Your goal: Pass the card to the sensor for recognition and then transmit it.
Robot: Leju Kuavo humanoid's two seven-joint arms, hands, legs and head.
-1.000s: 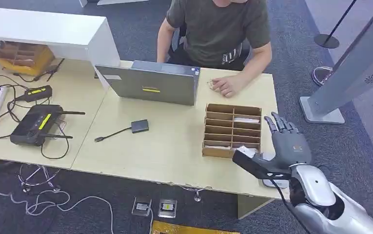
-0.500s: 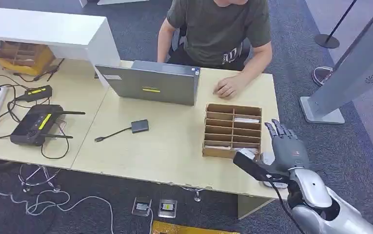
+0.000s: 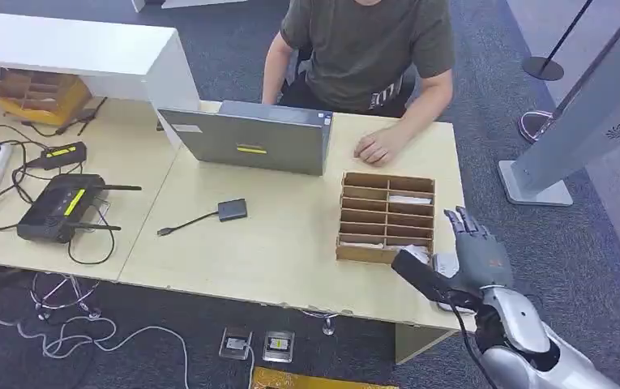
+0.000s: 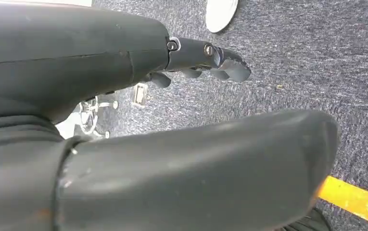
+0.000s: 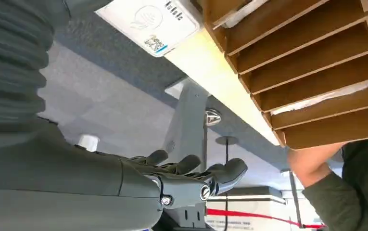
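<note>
- Right hand [image 3: 478,258] hovers with fingers spread, holding nothing, over the white flat sensor pad [image 3: 446,267], at 4 o'clock of the brown cardboard divider box [image 3: 386,216].
- Card not yet taken, I think; next it must reach a white card [image 3: 409,199] inside.

- The right hand [image 3: 476,261] is hovering with fingers [image 3: 463,224] stretched forward and slightly apart, thumb [image 3: 420,276] jutting sideways, holding nothing.
- The silver right arm [image 3: 533,348] is reaching up from below.
- The left hand [image 4: 124,96] is hanging, fingers [image 4: 220,60] loosely extended, gripping nothing.
</note>
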